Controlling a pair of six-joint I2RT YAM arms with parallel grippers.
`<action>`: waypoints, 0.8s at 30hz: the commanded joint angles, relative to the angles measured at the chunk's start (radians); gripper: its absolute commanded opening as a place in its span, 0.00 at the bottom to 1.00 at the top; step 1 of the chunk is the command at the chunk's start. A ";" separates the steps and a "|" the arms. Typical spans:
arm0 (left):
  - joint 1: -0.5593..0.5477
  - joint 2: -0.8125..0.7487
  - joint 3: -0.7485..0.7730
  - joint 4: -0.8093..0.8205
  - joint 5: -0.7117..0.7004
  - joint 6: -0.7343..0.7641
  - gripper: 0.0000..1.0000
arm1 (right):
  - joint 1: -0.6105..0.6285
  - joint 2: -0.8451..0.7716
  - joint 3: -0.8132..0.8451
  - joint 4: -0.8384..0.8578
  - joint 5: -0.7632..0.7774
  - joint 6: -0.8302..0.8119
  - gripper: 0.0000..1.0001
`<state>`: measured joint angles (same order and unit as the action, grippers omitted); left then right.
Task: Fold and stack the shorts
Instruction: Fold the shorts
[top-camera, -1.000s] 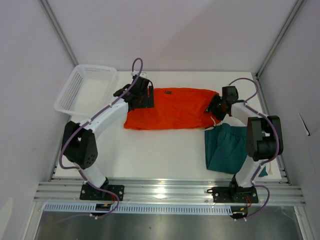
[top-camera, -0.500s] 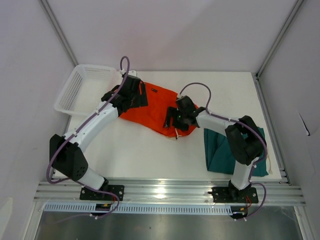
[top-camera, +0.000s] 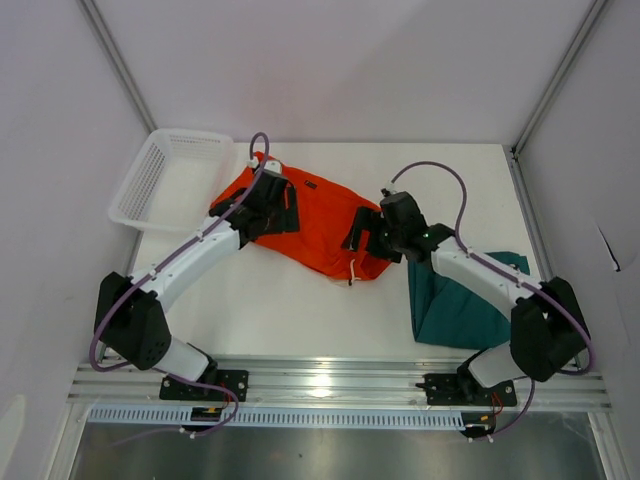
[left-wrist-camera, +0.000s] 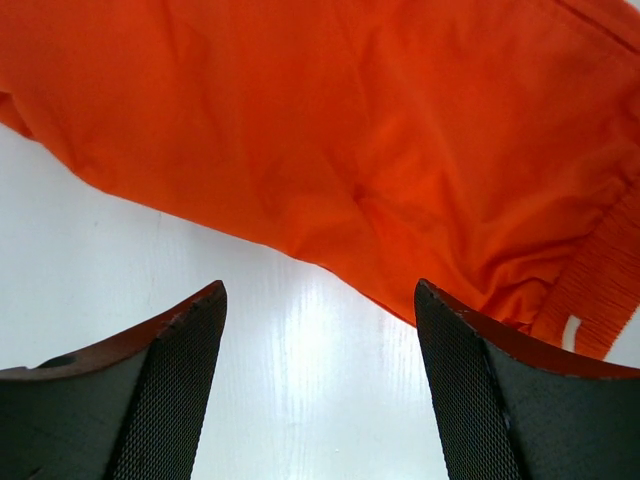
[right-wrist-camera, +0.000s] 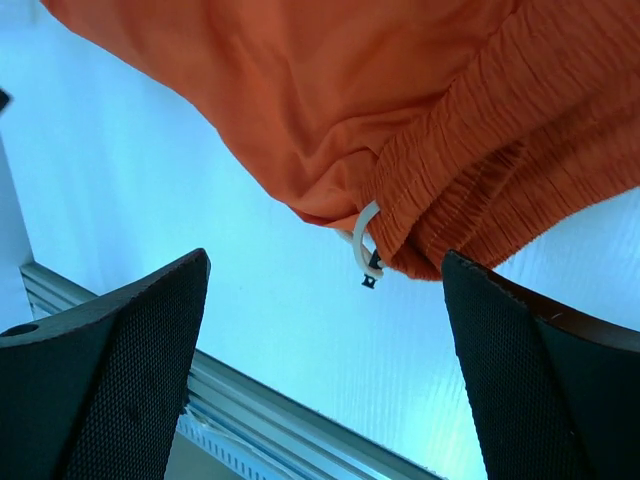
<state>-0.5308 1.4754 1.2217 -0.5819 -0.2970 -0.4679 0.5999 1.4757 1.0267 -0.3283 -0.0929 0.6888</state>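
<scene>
Shorts are what I'm working, and the orange shorts (top-camera: 320, 225) lie slanted across the middle of the tabletop (top-camera: 280, 310). Their far left corner is just beside the white basket (top-camera: 150, 180) and their near right end points toward the teal shorts (top-camera: 450, 310). At the left end, my left fingers (left-wrist-camera: 170, 400) stand wide with nothing between them, hovering over the near edge of the orange cloth and the bare surface below it. I judge this fabric to be light, thin and limp: it will sag and crease wherever it is lifted, and it will likely slide easily on the smooth top. The gathered waistband (right-wrist-camera: 500, 150) looks thicker, so I'd pinch there or at a hem corner rather than mid-panel. At the right end, my right fingers (right-wrist-camera: 110, 370) are also spread wide and hold nothing. The waistband and the white drawstring (right-wrist-camera: 365, 250) hang loose just ahead of them. The teal pair sits crumpled at the near right, partly under that arm. A second ago the orange pair was stretched straight along the back of the tabletop with an arm at each end. Since then its right end has been carried in toward the centre, leaving it shorter and skewed, and the right fingers have let go and opened. The teal pair has not moved.
</scene>
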 joint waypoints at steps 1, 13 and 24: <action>-0.041 -0.036 -0.008 0.079 0.019 -0.008 0.78 | -0.021 -0.107 -0.051 -0.037 0.093 0.031 0.98; -0.336 0.105 0.088 0.223 -0.025 0.123 0.78 | -0.262 -0.196 -0.212 -0.002 0.019 -0.063 0.60; -0.442 0.431 0.403 0.119 -0.123 0.195 0.77 | -0.405 -0.011 -0.251 0.205 -0.215 -0.038 0.48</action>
<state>-0.9478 1.8515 1.5448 -0.4309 -0.3656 -0.3195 0.2039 1.4261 0.7788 -0.2317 -0.2180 0.6460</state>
